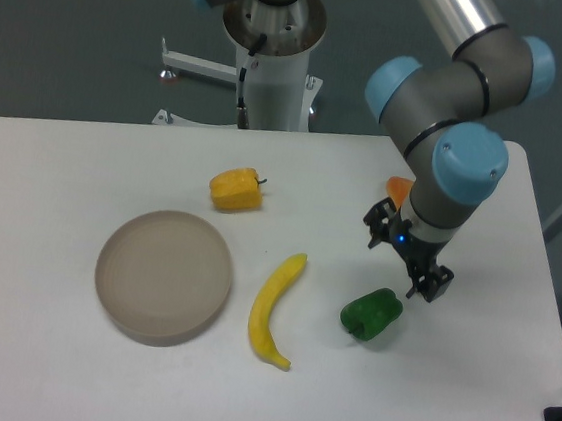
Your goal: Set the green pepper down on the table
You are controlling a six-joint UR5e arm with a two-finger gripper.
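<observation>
Green pepper: small, glossy, dark-green, lumpy bell pepper (371, 314); it lies on its side on the table surface, to the right of the banana and apart from it.
Table: large, flat, white rectangular table with rounded corners (53, 368); it carries all the items listed below.
Gripper: black two-finger gripper (408, 264) at the end of the grey arm with light-blue joint caps; it sits just above and to the right of the green pepper, clear of it. The two fingers are spread apart and hold nothing.
Gripper fingers: one dark finger (436, 284) shows at the lower right, nearest the pepper; the other shows at the upper left of the wrist.
Banana: long, curved yellow banana (274, 310); it lies flat between the plate and the green pepper, touching neither.
Plate: round, shallow, beige-grey plate (163, 276); it rests on the left half of the table, with nothing on it.
Yellow pepper: small yellow-orange bell pepper with a dark stem (236, 189); it lies behind the plate and the banana, stem pointing right.
Orange item: small orange object (398, 191), partly hidden behind the arm's wrist; its kind cannot be determined.
Arm base: white cylindrical pedestal (274, 69) behind the table's far edge.
</observation>
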